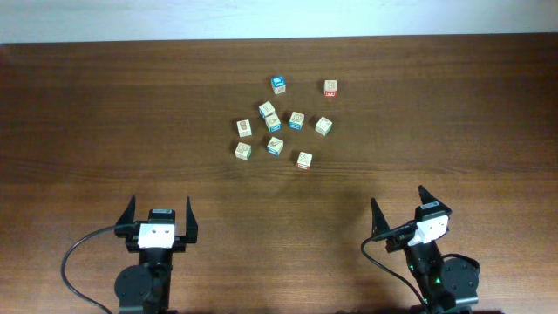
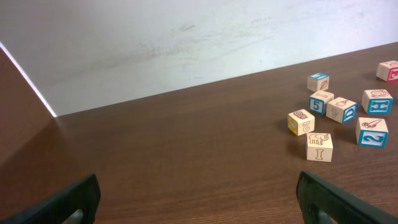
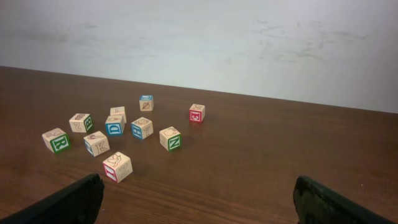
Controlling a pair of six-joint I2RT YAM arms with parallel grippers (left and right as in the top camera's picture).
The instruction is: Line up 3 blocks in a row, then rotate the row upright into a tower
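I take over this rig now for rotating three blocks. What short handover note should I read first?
Left claw: open, holding nothing, at the near edge. Right claw: the same.
Small pale-wood alphabet cubes: ten in a loose cluster on the dark wooden table, far from both claws; the green R cube sits at its near left.
Done: apparently nothing.
Left: all three rotations.

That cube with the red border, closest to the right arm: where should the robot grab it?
Probably from straight above, pinching two opposite side faces of the red-bordered cube. It sits flat on the table, apart from its neighbours, leaving room on each side.
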